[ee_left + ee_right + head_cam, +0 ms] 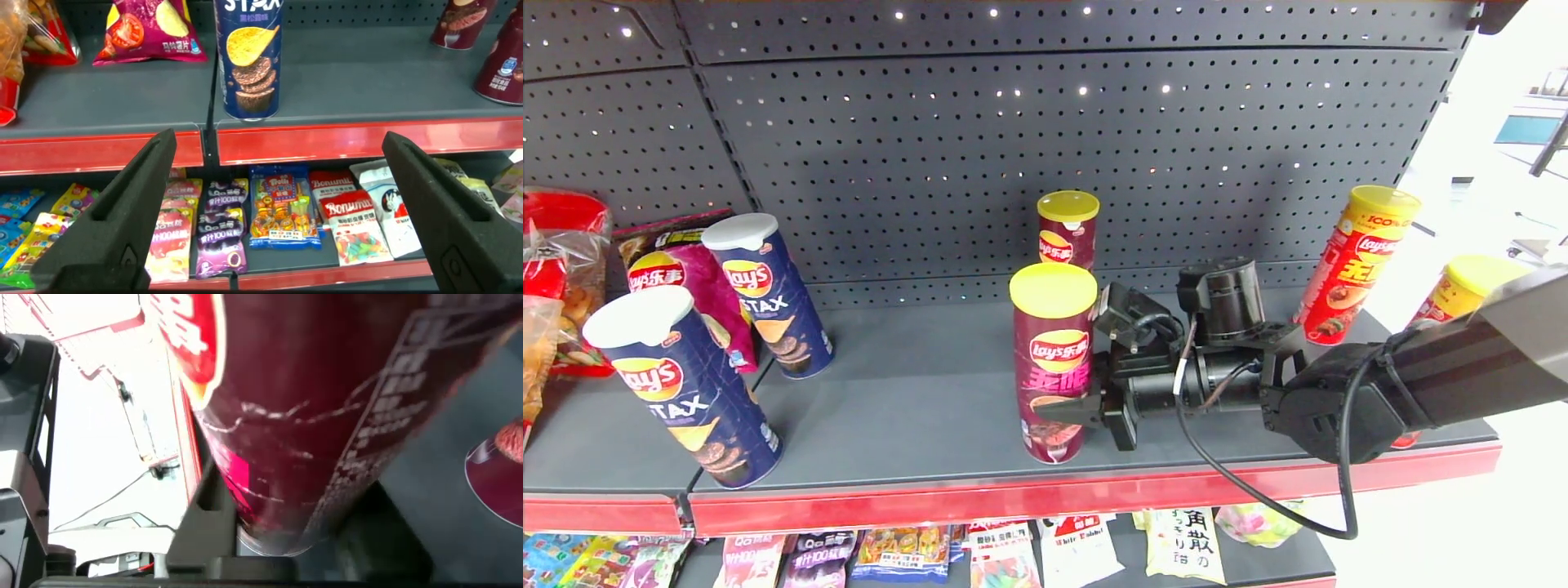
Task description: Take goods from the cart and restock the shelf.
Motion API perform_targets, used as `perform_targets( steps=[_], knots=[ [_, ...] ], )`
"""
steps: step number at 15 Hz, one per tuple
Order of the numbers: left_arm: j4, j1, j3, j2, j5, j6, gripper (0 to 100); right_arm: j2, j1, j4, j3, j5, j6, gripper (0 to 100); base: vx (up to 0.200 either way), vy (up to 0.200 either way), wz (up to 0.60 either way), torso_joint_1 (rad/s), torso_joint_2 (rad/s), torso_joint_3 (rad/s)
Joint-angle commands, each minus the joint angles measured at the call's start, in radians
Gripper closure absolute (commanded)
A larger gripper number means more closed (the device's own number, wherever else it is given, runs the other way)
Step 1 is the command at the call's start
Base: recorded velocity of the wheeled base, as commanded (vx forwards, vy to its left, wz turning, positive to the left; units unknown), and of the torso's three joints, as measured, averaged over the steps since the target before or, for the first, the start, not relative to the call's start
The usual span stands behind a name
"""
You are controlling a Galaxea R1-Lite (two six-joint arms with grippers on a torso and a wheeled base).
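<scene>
Right hand [1058, 415] grips maroon can [1054, 359] standing on grey shelf [915, 392] before pegboard [1013, 147].

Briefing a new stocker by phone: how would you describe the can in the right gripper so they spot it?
On the dark grey shelf with a red front edge, look front and centre. The maroon chip can with a yellow lid stands there, clamped low by the right gripper. Its maroon twin stands back by the pegboard; its neighbours are blue cans or red cans.

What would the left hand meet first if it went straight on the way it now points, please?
The left hand would likely meet the red shelf edge below the blue can; depth is unclear.
</scene>
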Motion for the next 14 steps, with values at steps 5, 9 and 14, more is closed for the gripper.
perform_targets(
  steps=[5,9,14],
  knots=[
    [0.000,0.000,0.000,0.001,0.000,0.000,0,-0.024,-0.006,0.001,0.022,0.001,-0.010,100,0.000,0.000,0.00,0.000,0.00,0.000],
    [0.000,0.000,0.000,0.001,0.000,0.000,0,-0.036,-0.011,0.000,0.047,0.001,-0.013,100,0.000,0.000,0.00,0.000,0.00,0.000],
    [0.000,0.002,0.000,0.001,0.000,0.000,0,-0.044,-0.020,0.001,0.059,0.001,-0.035,100,0.000,0.000,0.00,0.000,0.00,0.000]
  ],
)
